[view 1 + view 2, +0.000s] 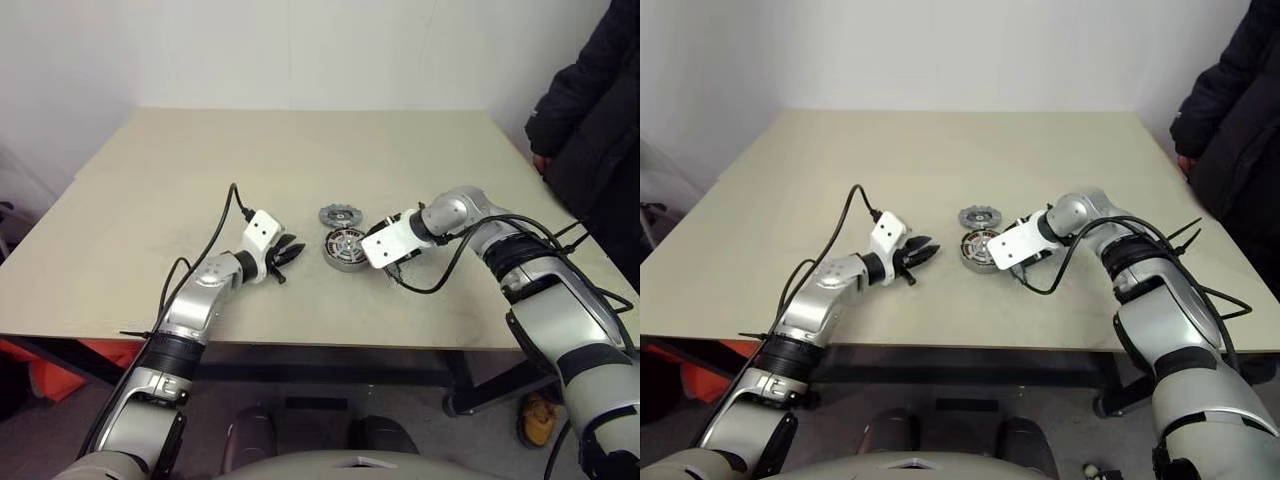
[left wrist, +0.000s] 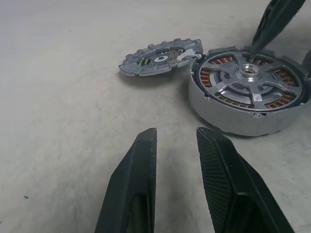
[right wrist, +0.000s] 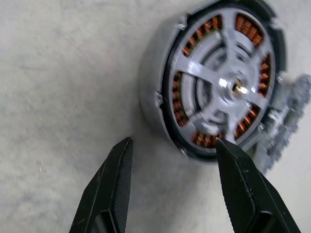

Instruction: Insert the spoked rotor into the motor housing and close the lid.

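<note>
Near edge of the worktop (image 1: 120,290): the left claw (image 2: 176,145) hovers low over bare surface, its fingers a narrow gap apart and holding nothing, aimed toward the motor. Just beyond it stands the motor housing (image 2: 249,99), upright on the worktop, with the spoked rotor (image 3: 228,85) already seated inside; copper windings show through the gaps between the spokes. The right claw (image 3: 176,145) points steeply down at the right side of the housing, fingers spread wide and empty; one fingertip overlaps the housing rim in the right wrist view, though contact cannot be confirmed. Farthest lies the lid (image 2: 160,57), flat on the worktop, just beside the housing and touching or nearly touching its rim. A person in dark clothing (image 1: 590,110) stands at the far right corner.

Judged step: fetching the lid. Done well, the claw grips the notched rim edge-on, lifts clear, centres it over the hub, then lowers it level while the other claw steadies the housing.
</note>
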`<state>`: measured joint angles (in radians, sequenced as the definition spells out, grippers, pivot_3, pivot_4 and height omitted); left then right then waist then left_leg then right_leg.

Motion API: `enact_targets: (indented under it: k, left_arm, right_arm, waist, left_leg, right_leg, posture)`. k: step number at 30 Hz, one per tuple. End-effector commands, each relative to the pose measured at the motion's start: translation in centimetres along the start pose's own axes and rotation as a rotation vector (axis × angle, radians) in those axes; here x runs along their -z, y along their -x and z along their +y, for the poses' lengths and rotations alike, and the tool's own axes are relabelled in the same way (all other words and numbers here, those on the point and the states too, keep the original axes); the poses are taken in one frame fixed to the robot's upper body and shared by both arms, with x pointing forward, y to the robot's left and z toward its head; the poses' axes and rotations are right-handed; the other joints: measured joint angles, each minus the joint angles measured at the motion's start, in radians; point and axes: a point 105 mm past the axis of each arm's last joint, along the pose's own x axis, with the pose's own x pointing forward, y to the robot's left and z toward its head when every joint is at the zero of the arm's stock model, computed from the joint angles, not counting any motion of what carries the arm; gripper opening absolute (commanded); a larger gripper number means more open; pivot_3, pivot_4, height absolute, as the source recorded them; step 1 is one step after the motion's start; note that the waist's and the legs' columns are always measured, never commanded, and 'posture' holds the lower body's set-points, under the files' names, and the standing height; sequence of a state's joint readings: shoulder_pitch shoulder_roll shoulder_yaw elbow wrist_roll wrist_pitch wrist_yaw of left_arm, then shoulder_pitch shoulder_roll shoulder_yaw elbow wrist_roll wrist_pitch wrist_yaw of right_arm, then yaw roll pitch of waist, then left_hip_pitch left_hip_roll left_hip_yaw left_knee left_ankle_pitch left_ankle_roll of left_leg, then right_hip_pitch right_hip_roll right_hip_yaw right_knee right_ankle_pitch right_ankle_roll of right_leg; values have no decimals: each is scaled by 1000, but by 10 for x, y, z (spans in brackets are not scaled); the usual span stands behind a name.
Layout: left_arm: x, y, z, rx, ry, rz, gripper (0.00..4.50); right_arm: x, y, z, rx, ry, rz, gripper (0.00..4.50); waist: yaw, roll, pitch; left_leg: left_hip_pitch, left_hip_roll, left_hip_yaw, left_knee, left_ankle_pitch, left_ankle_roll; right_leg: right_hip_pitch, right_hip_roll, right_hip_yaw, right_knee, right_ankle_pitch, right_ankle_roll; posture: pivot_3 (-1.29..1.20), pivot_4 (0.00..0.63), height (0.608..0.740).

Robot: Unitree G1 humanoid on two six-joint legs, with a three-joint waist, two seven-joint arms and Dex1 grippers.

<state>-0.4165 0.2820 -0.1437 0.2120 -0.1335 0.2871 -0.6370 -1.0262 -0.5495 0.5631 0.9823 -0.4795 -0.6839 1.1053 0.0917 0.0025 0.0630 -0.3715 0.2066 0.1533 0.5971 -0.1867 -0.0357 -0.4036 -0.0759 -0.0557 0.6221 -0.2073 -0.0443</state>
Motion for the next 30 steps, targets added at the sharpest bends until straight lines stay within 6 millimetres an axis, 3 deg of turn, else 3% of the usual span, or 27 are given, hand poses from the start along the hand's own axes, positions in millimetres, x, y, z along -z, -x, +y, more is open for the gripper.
enact_targets:
  k: [1, 4, 6, 14, 25, 30]
  left_arm:
    - [-16, 4, 5, -26, -42, -53, 1381]
    - [-15, 6, 7, -38, -41, -50, 1381]
    - [-15, 6, 8, -42, -41, -49, 1381]
    - [-15, 6, 8, -52, -43, -52, 1381]
    - [-13, 5, 9, -63, -42, -46, 1381]
    - [-10, 6, 12, -76, -37, -36, 1381]
  right_arm:
    - [-4, 4, -11, 15, 56, 5, 2983]
    - [-8, 2, -11, 1, 71, -12, 2983]
    - [-9, 0, -11, -5, 76, -16, 2608]
    - [-9, 0, -12, 12, 91, -16, 94]
    - [-7, 5, -29, 128, 40, -16, 7]
    - [-18, 14, -40, 175, -121, -142, 7]
  waist:
    - [0, 0, 0]
    - [0, 0, 0]
    - [-1, 0, 0]
    - [-26, 0, 0]
    - [-26, 0, 0]
    - [-25, 0, 0]
  left_leg:
    - [0, 0, 0, 0, 0, 0]
    - [0, 0, 0, 0, 0, 0]
    - [0, 0, 0, 0, 0, 0]
    - [3, 0, 0, 0, 0, 0]
    - [3, 0, 0, 1, 0, 0]
    - [2, 0, 0, 1, 0, 0]
  right_leg:
    - [0, 0, 0, 0, 0, 0]
    - [0, 0, 0, 0, 0, 0]
    - [0, 0, 0, 0, 0, 0]
    - [2, 1, 0, 1, 0, 0]
    - [1, 1, 0, 2, 1, -1]
    - [1, 1, 0, 2, 1, -1]
  posture:
    - [0, 0, 740]
    - [0, 0, 740]
    - [0, 0, 740]
    - [0, 0, 740]
    - [0, 0, 740]
    - [0, 0, 740]
